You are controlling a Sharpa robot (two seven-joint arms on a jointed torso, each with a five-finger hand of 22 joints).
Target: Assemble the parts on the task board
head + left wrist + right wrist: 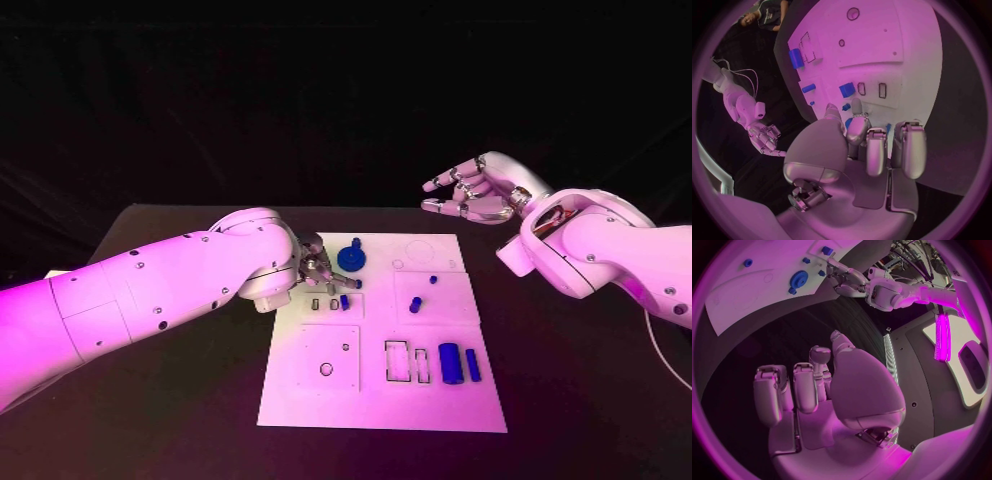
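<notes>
Silver left hand [320, 272] over the white task board [378, 400], fingers curled in, nothing visibly held.
Right hand [473, 192] raised beyond the board, fingers loosely apart, empty; blue parts [459, 363] lying on the board.

L hand [873, 150] over task board [904, 65], fingers curled in, nothing seen in grasp.

Board lies on dark counter [954, 125], beyond fingertips. Blue parts on board: large block [796, 58] near far edge, beside two outlined rectangular slots; small bar [809, 88] closer in; square piece [846, 89] just beside two small outlined slots; tiny blue bit [846, 107] just past thumb tip. Contact btwn fingers and any part: cannot tell. Two round recesses on upper plate section. R hand [764, 137] visible off the board, well apart from L hand, fingers loosely bent, holding nothing.
</notes>
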